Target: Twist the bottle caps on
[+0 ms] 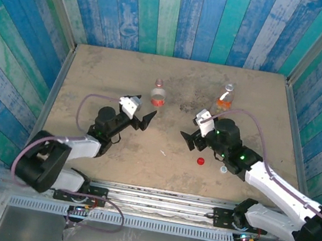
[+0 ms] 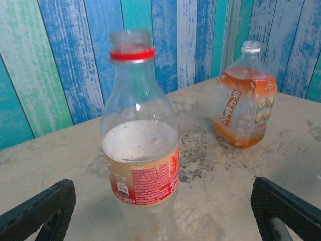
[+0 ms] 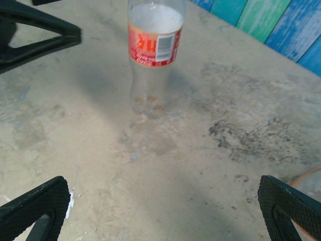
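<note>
Left gripper (image 2: 160,211), right gripper (image 3: 160,211): fingers spread, empty. Red cap (image 1: 200,161): judged light, stiff, slick; pinch across its rim.

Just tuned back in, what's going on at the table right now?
Nothing is held. Both pincers stand open: the left pincer faces the red-label bottle, and the right pincer sits near the orange bottle. Both bottles stand upright toward the far side. The red cap and the pale cap lie loose on the table just to the near side of the right pincer, so neither cap is screwed on.
</note>
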{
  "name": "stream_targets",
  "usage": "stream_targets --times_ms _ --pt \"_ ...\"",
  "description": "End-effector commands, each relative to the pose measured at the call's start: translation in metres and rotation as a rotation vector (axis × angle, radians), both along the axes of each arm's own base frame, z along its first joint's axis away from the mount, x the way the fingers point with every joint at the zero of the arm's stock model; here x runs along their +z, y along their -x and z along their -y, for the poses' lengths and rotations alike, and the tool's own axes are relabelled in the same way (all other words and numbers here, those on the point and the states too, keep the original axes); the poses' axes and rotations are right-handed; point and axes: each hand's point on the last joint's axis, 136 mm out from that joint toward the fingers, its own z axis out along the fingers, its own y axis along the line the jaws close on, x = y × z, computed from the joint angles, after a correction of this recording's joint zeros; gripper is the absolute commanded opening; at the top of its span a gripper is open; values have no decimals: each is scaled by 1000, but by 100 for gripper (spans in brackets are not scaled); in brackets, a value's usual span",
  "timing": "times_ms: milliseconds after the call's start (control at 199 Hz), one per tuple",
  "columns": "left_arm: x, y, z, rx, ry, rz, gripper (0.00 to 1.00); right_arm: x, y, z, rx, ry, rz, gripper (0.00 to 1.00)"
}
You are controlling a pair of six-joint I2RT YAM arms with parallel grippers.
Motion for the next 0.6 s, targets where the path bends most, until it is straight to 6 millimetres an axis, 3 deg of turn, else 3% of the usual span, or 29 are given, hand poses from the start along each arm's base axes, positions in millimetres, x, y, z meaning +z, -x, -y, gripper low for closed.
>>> stream_targets --times_ms 0,597 --pt "16 -13 8 -8 47 77 94 21 -2 -13 31 -52 29 100" --pt "-13 -71 29 14 58 6 94 21 -4 -11 3 -64 17 100"
